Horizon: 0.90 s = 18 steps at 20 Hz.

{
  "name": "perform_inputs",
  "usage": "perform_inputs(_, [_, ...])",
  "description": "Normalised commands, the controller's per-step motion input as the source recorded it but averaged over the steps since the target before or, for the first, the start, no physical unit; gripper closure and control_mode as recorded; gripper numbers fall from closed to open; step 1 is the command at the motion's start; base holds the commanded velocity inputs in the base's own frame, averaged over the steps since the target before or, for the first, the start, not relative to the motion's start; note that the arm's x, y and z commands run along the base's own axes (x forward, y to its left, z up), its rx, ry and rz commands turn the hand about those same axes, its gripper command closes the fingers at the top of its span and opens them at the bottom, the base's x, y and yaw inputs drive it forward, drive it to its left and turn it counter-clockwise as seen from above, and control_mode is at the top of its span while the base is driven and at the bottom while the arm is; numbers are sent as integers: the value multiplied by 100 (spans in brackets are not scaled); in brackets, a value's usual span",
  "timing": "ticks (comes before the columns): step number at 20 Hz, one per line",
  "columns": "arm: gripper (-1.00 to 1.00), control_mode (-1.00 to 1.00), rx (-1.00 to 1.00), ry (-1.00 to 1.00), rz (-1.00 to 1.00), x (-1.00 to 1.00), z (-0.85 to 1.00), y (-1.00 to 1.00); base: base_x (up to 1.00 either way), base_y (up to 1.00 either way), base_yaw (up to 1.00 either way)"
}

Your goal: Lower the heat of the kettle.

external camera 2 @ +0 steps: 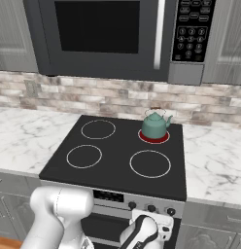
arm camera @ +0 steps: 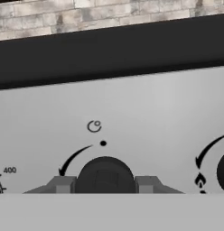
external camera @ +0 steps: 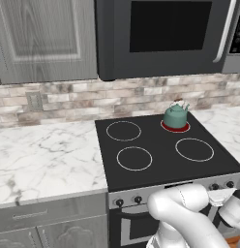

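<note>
The teal kettle (external camera: 175, 116) is sitting on the glowing red back-right burner (external camera: 175, 127) of the black stovetop (external camera: 156, 155). The jaws are grasping a dark stove knob (arm camera: 105, 175) on the front panel (arm camera: 145, 117).

- Two base cameras are looking forward and down from behind the arm, left and right, both taking in the stove (external camera: 165, 160) (external camera 2: 117, 165).
- The hand camera is sitting very close to a stove knob (arm camera: 105, 176), facing the panel.
</note>
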Motion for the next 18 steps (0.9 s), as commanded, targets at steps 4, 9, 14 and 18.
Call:
perform_inputs(4, [100, -100, 19, 0, 0, 0, 0, -10, 0, 0, 0])
perform_inputs(9, [100, -100, 18, -2, 0, -1, 0, -2, 0, 0, 0])
perform_inputs(14, [100, -100, 18, -3, 0, -7, 0, 0, 0, 0, 0])
perform_inputs(18, [100, -100, 16, -6, 0, -15, 0, 0, 0, 0, 0])
